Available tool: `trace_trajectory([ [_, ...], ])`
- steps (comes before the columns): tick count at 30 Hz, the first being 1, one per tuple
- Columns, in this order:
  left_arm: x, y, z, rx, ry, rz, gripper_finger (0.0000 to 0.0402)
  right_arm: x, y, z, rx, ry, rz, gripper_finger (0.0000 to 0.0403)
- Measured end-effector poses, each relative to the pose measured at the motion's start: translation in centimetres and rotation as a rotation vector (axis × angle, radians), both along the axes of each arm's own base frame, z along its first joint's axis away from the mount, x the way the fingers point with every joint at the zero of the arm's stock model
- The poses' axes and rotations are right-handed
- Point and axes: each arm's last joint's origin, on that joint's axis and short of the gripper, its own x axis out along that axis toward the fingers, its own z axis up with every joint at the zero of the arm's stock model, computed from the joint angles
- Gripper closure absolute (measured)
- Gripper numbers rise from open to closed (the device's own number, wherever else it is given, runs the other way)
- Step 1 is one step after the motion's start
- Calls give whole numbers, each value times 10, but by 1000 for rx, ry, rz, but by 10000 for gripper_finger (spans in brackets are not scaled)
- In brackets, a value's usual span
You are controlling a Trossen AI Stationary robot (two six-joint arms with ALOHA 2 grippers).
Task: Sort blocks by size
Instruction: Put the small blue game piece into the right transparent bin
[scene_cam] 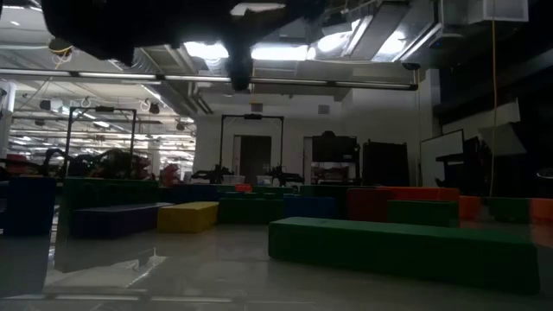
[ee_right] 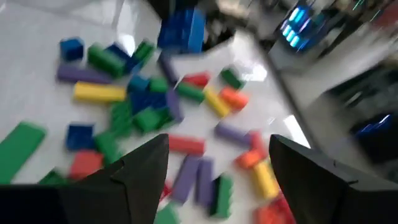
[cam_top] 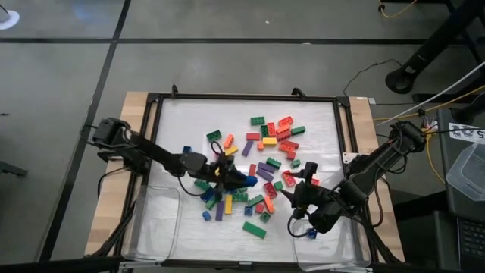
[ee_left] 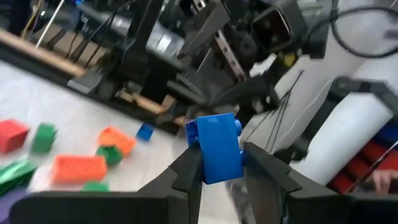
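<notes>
The left hand (ee_left: 221, 163) is clamped on a blue block (ee_left: 217, 149), held above the middle of the pile of blocks (cam_top: 261, 163) scattered on the white surface (cam_top: 189, 121). The right hand (cam_top: 297, 199) hangs over the pile's near right edge, fingers spread and apparently empty, though its own view is blurred.

No text, label, brand, number or sign can be read in full in any of the views. A white tag (cam_top: 464, 132) at the far right edge of the overhead view carries dark marks, one of which looks like a 5 or an S. The bricks (cam_top: 265, 141) show only plain studs, and the room behind the table shows no legible signs.
</notes>
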Motion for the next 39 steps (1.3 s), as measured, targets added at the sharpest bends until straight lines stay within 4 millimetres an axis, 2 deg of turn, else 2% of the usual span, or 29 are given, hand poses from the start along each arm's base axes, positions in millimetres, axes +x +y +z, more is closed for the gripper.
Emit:
trace_trajectory([
  [6, 25, -6, 21, 50, -89, -3, 314, 14, 0, 11, -118, -63, 40, 127],
  [10, 32, -8, 39, 101, -166, -2, 314, 20, 0, 14, -130, -63, 95, 127],
  [15, 38, -10, 51, 118, -196, -31, 314, 23, 4, 21, -181, -104, 121, 127],
  [20, 39, -10, 53, 126, -198, -29, 314, 28, 7, 26, -236, -128, 142, 127],
  [29, 39, -11, 53, 126, -194, -33, 314, 45, 15, 16, -358, -112, 164, 127],
  [39, 39, -11, 52, 126, -192, -33, 314, 53, 16, 15, -378, -135, 149, 127],
])
